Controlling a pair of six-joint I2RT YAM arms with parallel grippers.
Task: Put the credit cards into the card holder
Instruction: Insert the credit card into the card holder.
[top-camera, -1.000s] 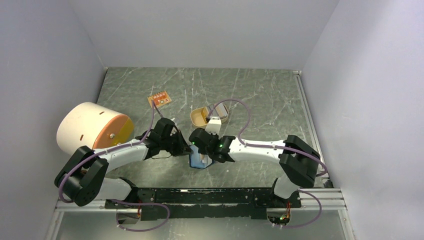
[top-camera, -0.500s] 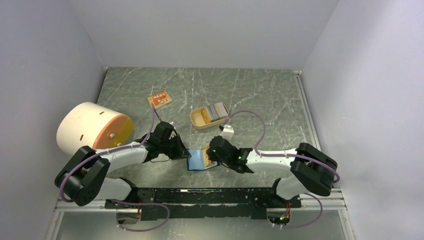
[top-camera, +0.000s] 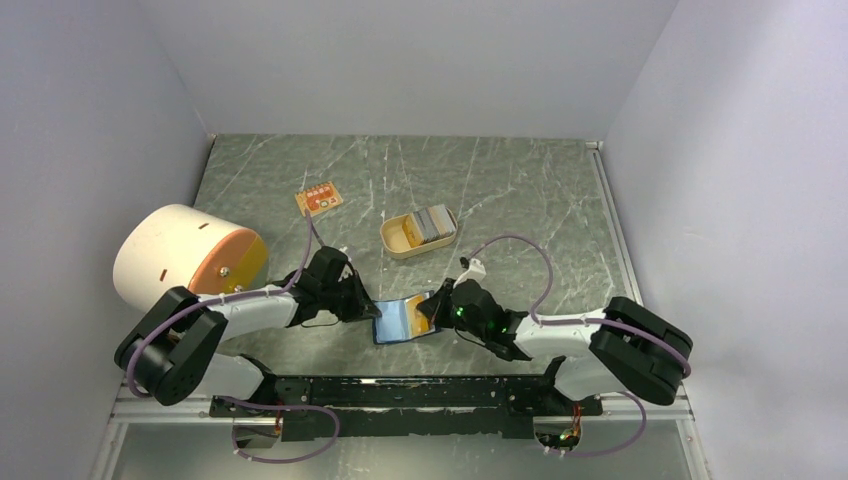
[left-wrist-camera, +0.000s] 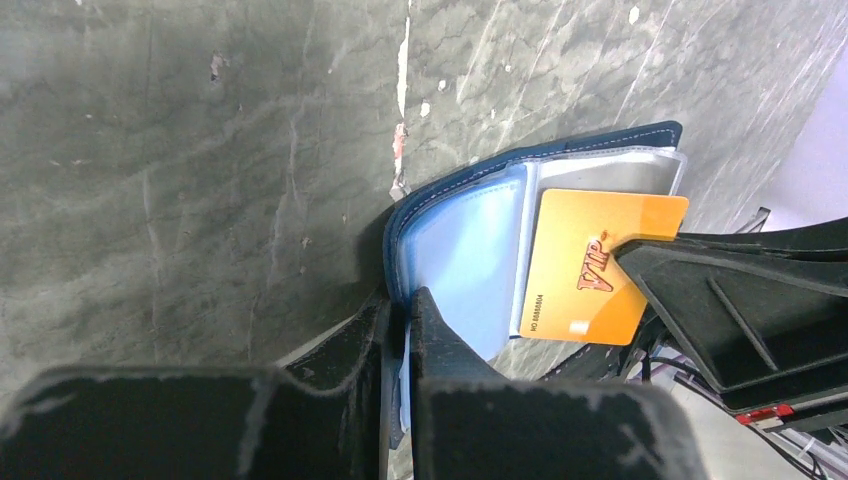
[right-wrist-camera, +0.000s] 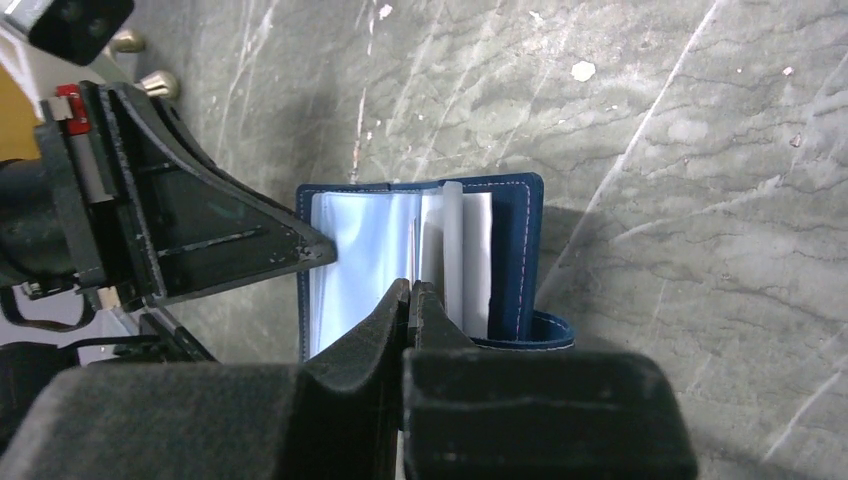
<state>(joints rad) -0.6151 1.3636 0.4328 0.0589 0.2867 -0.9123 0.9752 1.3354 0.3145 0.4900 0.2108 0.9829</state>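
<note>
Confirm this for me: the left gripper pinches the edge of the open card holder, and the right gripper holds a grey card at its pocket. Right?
Not quite: the card in the right gripper is orange-gold and marked VIP, not grey, as the left wrist view shows. The left gripper does pinch the edge of the open card holder.

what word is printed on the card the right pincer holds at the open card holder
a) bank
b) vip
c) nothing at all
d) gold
B: in the left wrist view the orange-gold card pinched in the right pincer reads VIP in red letters, and it lies over the clear slots of the open card holder.
</note>
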